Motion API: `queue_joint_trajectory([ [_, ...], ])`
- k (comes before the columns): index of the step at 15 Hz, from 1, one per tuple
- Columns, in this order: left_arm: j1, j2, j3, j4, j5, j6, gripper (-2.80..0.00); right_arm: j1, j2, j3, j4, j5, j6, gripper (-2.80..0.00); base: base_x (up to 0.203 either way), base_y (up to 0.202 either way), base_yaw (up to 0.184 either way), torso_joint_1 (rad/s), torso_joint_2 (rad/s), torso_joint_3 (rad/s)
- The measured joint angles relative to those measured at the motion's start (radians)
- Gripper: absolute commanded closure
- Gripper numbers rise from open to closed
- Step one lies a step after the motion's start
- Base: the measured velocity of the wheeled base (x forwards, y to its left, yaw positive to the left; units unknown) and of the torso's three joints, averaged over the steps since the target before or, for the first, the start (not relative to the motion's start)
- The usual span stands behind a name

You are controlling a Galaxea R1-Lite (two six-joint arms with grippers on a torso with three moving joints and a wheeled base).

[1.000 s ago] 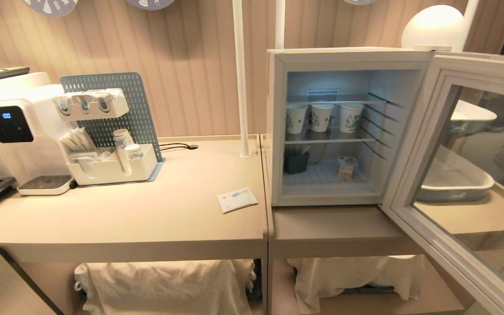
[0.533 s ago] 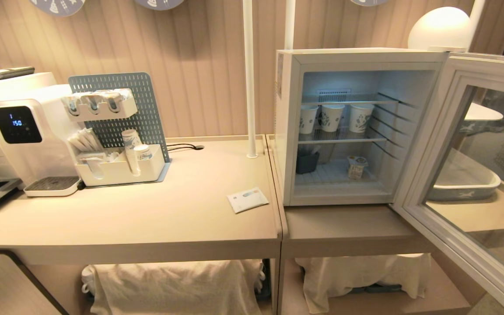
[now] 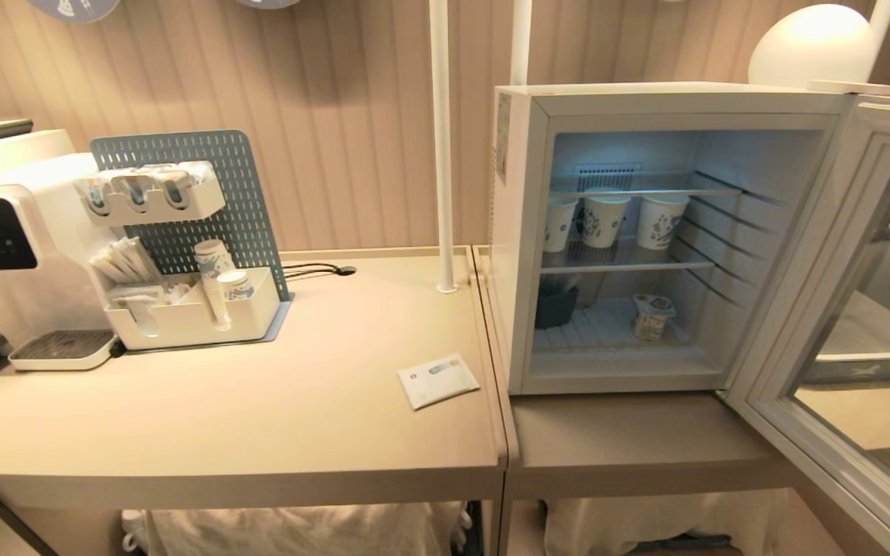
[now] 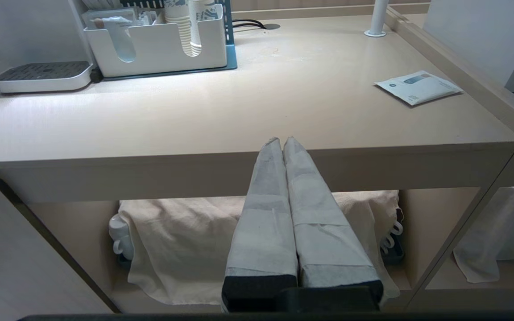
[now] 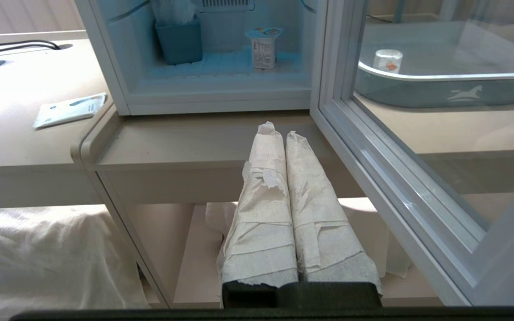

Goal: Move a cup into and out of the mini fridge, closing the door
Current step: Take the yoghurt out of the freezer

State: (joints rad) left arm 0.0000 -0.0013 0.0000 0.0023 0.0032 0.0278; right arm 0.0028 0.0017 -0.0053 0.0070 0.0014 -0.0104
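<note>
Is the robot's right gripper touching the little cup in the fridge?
Apart. In the right wrist view the right gripper sits shut, low in front of the counter, while the cup stands deep inside the fridge, bare counter between them.

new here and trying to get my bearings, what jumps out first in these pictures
The lit fridge on the right counter, its glass door swung wide to the right. Inside, three paper cups line the upper shelf and the cup stands on the floor below. Both hands, left and right, hang shut in front of the counter edge, empty.
</note>
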Motion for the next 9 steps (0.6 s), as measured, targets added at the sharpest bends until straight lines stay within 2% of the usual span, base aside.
queue_joint_trajectory([
  [3, 0.000, 0.000, 0.000, -0.001, 0.000, -0.006, 0.00, 0.000, 0.001, -0.027, 0.007, -0.001, 0.002, 0.00, 0.000, 0.000, 0.000, 0.000, 0.00, 0.000],
  [6, 0.000, 0.000, 0.000, -0.001, 0.000, -0.014, 0.00, 0.000, 0.081, -0.255, 0.075, -0.001, 0.005, 0.00, 0.000, 0.000, 0.000, 0.000, 0.00, 0.000],
  [9, 0.000, 0.000, 0.000, -0.001, 0.000, -0.014, 0.00, -0.001, 0.312, -0.468, 0.152, 0.000, 0.009, 0.00, 0.000, 0.000, 0.000, 0.000, 0.00, 0.000],
])
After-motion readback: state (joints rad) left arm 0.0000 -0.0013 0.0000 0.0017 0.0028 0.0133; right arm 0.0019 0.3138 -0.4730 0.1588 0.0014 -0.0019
